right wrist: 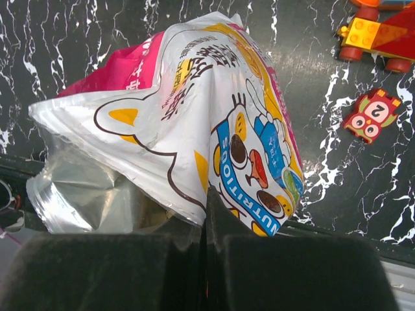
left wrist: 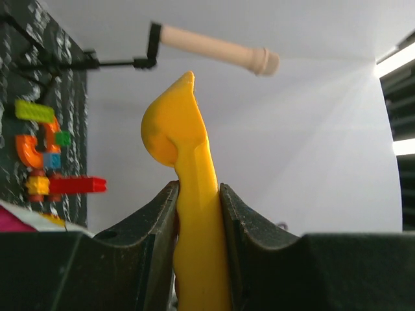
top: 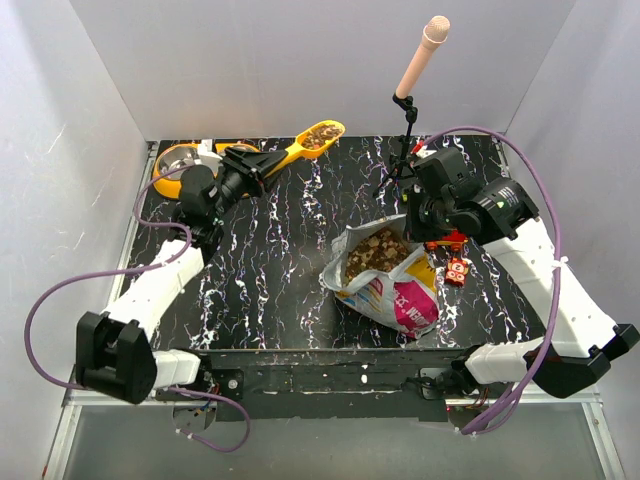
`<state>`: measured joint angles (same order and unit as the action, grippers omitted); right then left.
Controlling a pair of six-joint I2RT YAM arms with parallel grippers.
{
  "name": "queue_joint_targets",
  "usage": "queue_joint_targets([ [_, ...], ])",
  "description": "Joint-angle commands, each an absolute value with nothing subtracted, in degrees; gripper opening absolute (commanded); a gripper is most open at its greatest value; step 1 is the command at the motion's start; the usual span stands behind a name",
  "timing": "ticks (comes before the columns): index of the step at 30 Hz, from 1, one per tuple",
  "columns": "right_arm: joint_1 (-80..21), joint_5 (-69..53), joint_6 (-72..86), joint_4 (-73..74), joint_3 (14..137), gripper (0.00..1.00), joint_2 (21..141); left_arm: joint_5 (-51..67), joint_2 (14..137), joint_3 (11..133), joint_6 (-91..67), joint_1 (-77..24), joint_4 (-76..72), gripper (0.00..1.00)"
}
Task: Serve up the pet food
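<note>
Where the glossy bag (top: 400, 296) crumples, pebbly kibble (top: 375, 250) heaps

- Microphone stand (top: 404, 140): thin, black, on tripod feet at the far right of the table, taken here as the landmark.
- Microphone (top: 425, 55): pinkish-beige with a rounded head, clipped to the top of the stand and tilted up to the right.
- Table (top: 280, 250): black top with white marble veins; the stand's feet rest on it.
- Toy bricks (right wrist: 379, 32): a red, yellow and orange wheeled build, nearer than the stand's feet and slightly to their right.
- Owl tile (right wrist: 369, 116): red, marked "2", lying flat just beyond the bricks from the stand, not touching them.
- Walls (top: 300, 60): plain white, rising behind the stand and on both sides.
</note>
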<state>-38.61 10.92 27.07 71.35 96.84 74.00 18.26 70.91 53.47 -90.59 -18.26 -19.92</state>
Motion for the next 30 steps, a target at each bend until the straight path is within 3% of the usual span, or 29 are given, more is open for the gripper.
queue_joint_targets([
  [1, -38.58, 5.98, 28.48, 66.09, 105.72, 0.01, 69.78, 18.89, 74.87, 57.4, -88.5, -12.06, -24.86, 0.0],
  [17, -38.32, 9.49, 22.06, 65.83, 112.23, 0.01, 74.53, 28.91, 90.87, 56.77, -84.21, 12.47, -33.05, 0.0],
  [30, -37.44, 12.57, 22.15, 65.74, 111.36, 0.01, 74.09, 29.27, 98.52, 58.53, -81.13, 15.21, -24.71, 0.0],
])
